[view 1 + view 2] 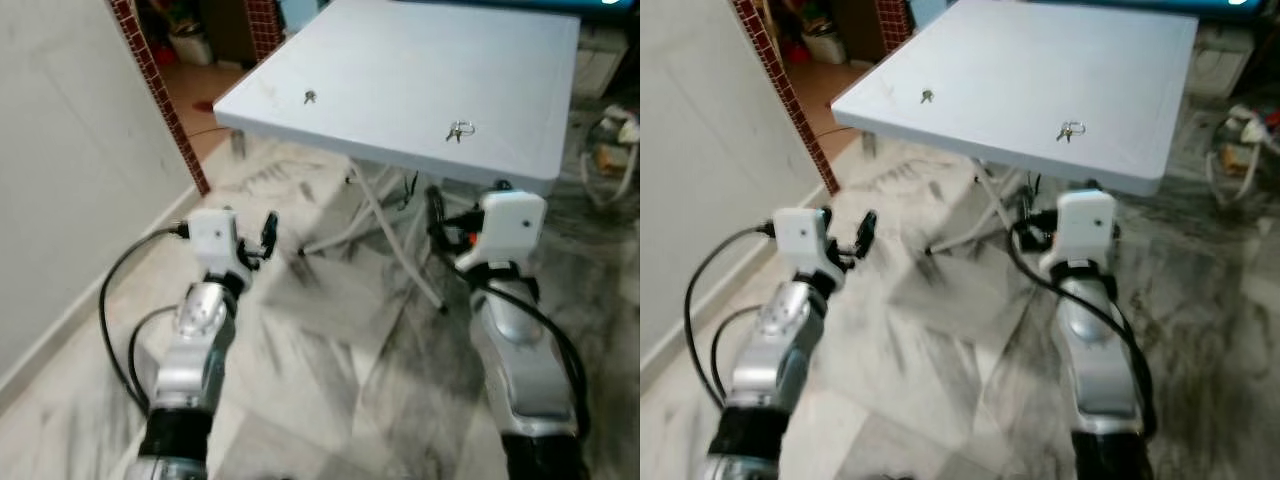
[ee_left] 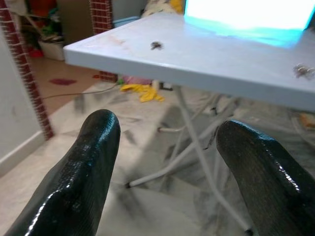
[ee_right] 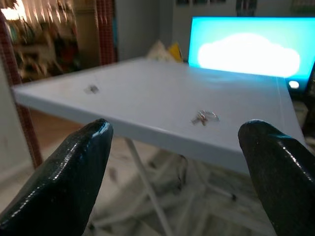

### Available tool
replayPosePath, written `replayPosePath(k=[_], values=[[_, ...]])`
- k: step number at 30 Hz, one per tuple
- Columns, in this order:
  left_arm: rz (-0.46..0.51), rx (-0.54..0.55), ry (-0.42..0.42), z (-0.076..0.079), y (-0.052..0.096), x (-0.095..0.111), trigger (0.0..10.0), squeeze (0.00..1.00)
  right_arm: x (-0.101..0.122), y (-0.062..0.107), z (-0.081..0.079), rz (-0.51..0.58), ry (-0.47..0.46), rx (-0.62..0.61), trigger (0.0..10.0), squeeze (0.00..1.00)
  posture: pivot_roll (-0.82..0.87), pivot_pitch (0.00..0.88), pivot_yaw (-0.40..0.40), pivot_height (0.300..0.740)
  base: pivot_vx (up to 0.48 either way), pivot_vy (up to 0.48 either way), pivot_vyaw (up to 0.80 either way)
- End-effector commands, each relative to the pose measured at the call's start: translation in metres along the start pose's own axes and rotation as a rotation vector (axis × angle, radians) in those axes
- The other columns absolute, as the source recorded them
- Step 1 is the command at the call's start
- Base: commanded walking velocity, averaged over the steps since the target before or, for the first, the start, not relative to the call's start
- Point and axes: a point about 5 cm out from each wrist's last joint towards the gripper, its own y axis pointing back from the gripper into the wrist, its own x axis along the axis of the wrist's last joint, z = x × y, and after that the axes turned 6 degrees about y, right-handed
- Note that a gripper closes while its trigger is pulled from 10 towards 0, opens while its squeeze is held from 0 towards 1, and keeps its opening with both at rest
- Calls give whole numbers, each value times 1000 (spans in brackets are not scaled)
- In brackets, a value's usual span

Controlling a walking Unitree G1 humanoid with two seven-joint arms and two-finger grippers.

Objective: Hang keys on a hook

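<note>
A bunch of keys on a ring point(image 1: 460, 131) lies near the front edge of a white folding table point(image 1: 400, 60), right of its middle. A small dark metal piece point(image 1: 309, 97), too small to identify, lies near the table's left edge. Both arms are held in front of the table, above the level of its top. My left gripper point(image 1: 262, 238) is open and holds nothing, short of the table's left corner. My right gripper point(image 1: 445, 222) is open short of the front edge, roughly in line with the keys. The right wrist view has the keys point(image 3: 204, 117) straight ahead between the fingers.
A white wall point(image 1: 70, 150) and a red-tiled pillar point(image 1: 160, 90) stand at the left, with a doorway beyond. The table's crossed legs point(image 1: 385, 225) stand just ahead. Cables and clutter point(image 1: 610, 150) lie on the floor at the right. A bright screen point(image 3: 246, 46) glows behind the table.
</note>
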Motion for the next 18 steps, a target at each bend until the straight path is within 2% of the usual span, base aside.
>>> replayPosePath(k=[1, 11, 15, 18], values=[[10, 22, -20, -11, 1, 5, 10000, 0, 9, -3, -8, 34, -17, 18, 10000, 0, -91, 154, 97, 740, 465, 0, 0], [1, 35, -17, -12, 1, 4, 10000, 0, 9, -2, -9, 34, -16, 23, 10000, 0, -89, 155, 96, 740, 446, 0, 0], [-1, 58, -16, -13, 2, 2, 10000, 0, 9, -2, -10, 32, -13, 32, 10000, 0, -88, 155, 93, 740, 0, 0, 0], [-2, 92, -48, -16, 3, 2, 10000, 0, 10, -1, -10, 34, -11, 34, 10000, 0, -86, 163, 87, 740, 0, 0, 0]])
